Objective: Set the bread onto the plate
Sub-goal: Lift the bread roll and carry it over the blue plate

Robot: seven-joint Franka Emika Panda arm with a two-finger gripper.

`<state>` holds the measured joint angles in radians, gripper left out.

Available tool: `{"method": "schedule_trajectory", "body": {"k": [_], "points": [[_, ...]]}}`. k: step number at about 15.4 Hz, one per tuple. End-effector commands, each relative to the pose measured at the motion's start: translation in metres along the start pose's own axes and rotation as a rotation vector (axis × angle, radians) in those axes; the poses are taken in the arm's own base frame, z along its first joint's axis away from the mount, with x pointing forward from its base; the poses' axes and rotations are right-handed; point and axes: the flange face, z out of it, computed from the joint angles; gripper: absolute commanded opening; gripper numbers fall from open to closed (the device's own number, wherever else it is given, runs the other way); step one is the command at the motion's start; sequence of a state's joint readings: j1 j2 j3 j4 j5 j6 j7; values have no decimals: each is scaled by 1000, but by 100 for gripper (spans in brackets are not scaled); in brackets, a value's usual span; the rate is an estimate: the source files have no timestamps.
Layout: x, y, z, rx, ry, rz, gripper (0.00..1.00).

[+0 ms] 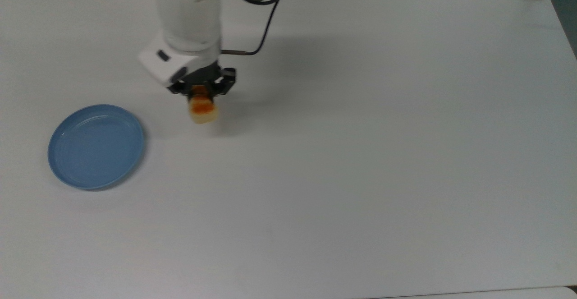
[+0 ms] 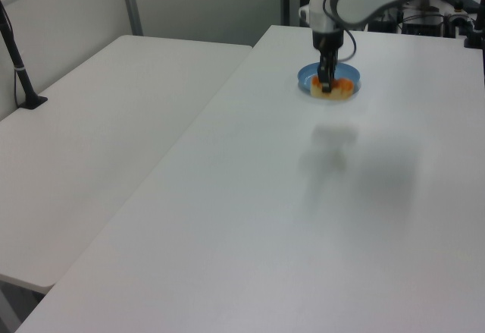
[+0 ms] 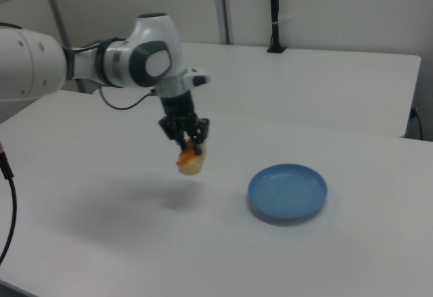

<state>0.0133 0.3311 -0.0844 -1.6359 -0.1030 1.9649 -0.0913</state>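
The pincer [image 1: 201, 92] is clenched on the bread [image 1: 203, 110], its two dark fingers [image 3: 197, 134] drawn in close against the loaf's sides near the upper end. In the right view the pincer [image 3: 187, 141] points down from the white arm [image 3: 128, 60], and the bread [image 3: 190, 162] hangs below it, tilted, with its cream end lowest and the orange glaze up by the fingers. The loaf is clear of the counter [image 3: 101, 229]: a soft shadow lies on the white surface beneath it, apart from the bread itself.

In the top view the bread sits to the right of the plate [image 1: 96, 146] and a little higher in the picture, near but not over it; bare counter [image 1: 360, 154] shows between the plate's rim and the loaf. The plate is light blue, round and shallow, and lies flat with nothing in it. In the right view the plate [image 3: 287, 192] lies to the right of the held bread, again apart from it.

In the left view the pincer [image 2: 326, 83] and bread [image 2: 333, 88] line up in front of the plate [image 2: 307, 80], so the loaf overlaps it in the picture, while the arm's shadow falls on the counter nearer the camera. A black cable [image 1: 263, 28] loops from the arm's wrist.
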Motion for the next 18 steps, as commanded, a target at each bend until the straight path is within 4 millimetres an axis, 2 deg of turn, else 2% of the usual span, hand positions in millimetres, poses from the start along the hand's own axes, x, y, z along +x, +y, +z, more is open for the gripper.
{"method": "schedule_trajectory", "body": {"k": [1, 3, 5, 7, 9, 12, 18], "points": [[20, 77, 5, -30, 14, 129, 41], [31, 123, 12, -49, 46, 190, 41], [35, 153, 22, -67, 113, 228, 41], [38, 175, 41, -81, 163, 252, 41], [44, 184, 67, -92, 200, 260, 41], [47, 188, 92, -95, 206, 257, 41], [44, 189, 96, -81, 192, 268, 42]]}}
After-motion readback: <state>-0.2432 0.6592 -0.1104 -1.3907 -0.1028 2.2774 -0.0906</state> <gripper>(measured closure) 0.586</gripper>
